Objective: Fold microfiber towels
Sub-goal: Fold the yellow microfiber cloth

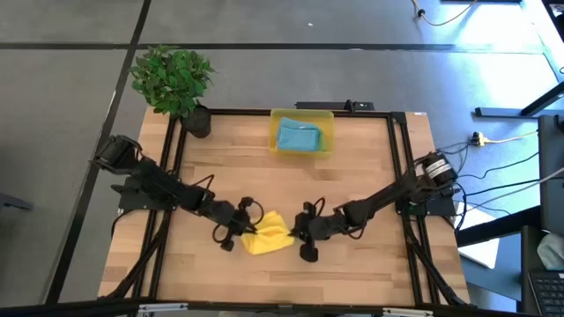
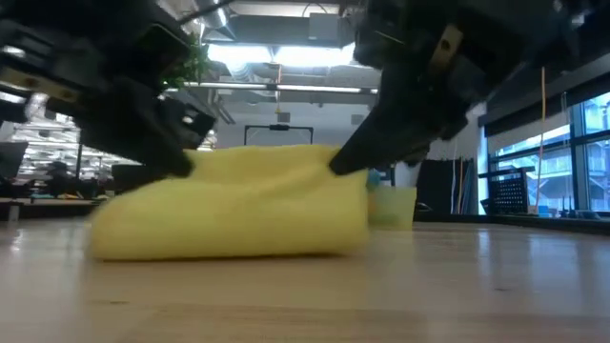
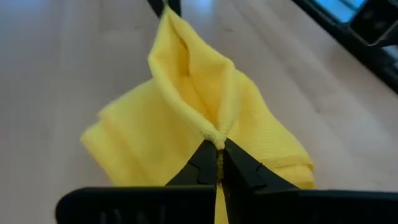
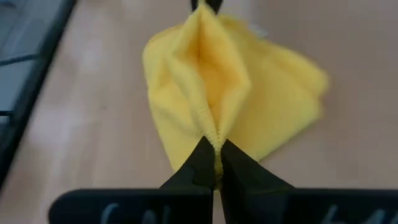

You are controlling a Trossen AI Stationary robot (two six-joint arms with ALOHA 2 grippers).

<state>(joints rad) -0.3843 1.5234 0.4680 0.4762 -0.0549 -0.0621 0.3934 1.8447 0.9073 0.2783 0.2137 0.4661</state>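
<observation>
wooden table [image 1: 352, 185], yellow towel [image 1: 267, 238], yellow bin [image 1: 301, 117], potted plant [image 1: 174, 84]

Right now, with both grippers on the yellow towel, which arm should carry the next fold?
Neither alone, likely. The left gripper and right gripper are each shut on opposite edges of the yellow towel, mirrored across it, so moving them together looks best.

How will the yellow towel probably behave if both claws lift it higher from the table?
The yellow towel would likely sag: it puckers where the left claw and right claw pinch it shut. It seems light, since thin fingertips hold its edge up. It probably will not slip easily; its woven surface looks grippy, and it cannot roll.
</observation>
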